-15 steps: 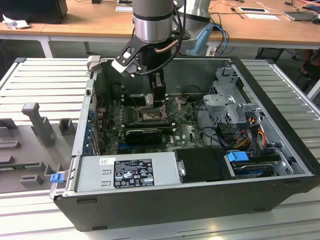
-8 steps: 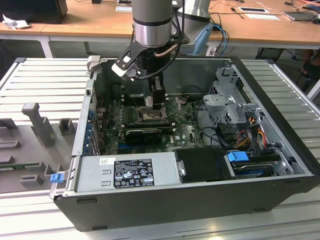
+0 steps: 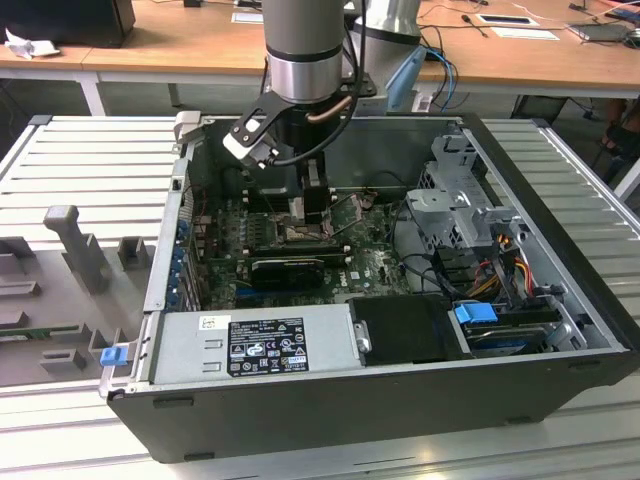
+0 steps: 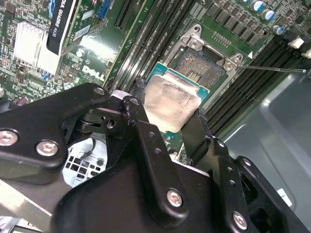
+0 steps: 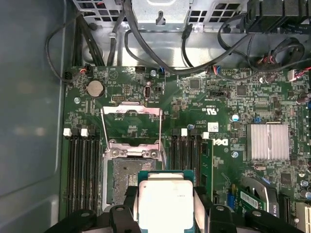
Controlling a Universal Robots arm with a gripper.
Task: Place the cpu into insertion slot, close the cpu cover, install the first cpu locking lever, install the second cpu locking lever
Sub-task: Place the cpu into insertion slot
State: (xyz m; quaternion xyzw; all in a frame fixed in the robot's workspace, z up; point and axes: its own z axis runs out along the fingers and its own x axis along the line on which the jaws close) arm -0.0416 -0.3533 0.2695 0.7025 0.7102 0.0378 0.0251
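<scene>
My gripper [image 3: 306, 212] reaches down into the open computer case, over the green motherboard [image 3: 372, 266]. It is shut on the cpu [image 5: 165, 200], a square chip with a dull silver top, with a black finger [image 4: 139, 99] pressing on each of two opposite edges. In both wrist views the cpu [image 4: 171, 103] hangs above the board, just beside the insertion slot [image 5: 122, 178], partly overlapping its edge. The slot [image 4: 200, 62] is bare, its dark contact field showing. The cpu cover [image 5: 131, 110] is swung open and stands tilted up beyond the slot. A thin lever rod [image 4: 272, 69] sticks out sideways.
Black memory slots [image 5: 80, 165] flank the socket on both sides. A graphics card [image 3: 288, 268] and a finned heat sink [image 5: 266, 141] lie nearby. Cables [image 5: 160, 63] run along the case wall. A power supply [image 3: 255, 345] and drive cage [image 3: 460, 205] fill the case's front and right.
</scene>
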